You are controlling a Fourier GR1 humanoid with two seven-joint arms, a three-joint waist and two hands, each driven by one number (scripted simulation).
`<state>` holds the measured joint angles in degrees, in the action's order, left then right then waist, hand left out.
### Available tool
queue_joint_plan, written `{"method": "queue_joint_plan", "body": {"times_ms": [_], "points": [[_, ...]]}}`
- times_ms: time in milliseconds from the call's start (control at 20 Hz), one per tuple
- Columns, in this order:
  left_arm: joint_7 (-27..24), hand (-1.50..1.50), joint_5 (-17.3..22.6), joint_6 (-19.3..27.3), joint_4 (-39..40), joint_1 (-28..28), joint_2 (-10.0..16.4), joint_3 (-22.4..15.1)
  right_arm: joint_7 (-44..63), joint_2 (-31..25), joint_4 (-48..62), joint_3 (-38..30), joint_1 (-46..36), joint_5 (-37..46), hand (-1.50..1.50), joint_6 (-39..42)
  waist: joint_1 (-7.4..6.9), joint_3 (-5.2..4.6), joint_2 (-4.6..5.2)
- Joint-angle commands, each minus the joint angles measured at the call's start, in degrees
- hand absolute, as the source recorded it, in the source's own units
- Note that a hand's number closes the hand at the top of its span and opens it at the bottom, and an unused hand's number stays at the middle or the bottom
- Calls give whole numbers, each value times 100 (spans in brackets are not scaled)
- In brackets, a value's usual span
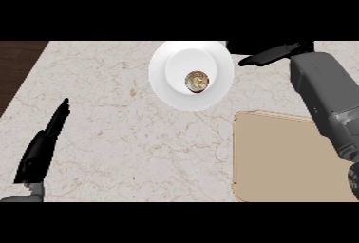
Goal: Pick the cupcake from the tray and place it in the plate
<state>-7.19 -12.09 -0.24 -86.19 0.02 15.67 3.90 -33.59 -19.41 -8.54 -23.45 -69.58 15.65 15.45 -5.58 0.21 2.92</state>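
Pale veined counter [126, 142] borders dark wood strip [15, 66] upper left.

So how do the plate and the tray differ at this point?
The plate is white and round; the tray is tan and rectangular with rounded corners. The cupcake sits in the plate, not on the tray. The plate lies farther out, the tray nearer at the robot's right. Both lie flat on the counter.

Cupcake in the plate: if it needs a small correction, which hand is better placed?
Right. The right hand is just beside the plate's upper right rim, near the cupcake. The left hand rests open at the lower left, far across the counter.
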Motion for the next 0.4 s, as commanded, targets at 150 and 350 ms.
{"method": "queue_joint_plan", "body": {"times_ms": [150,350], "points": [[118,0,-27,-88,-183,-105,9,-105,-307,-674,14,32,149,89,-150,492,-168,13,53],[-30,0,-129,71,-44,-9,-173,-193,-581,-798,46,-12,356,68,-150,613,-173,12,79]]}}
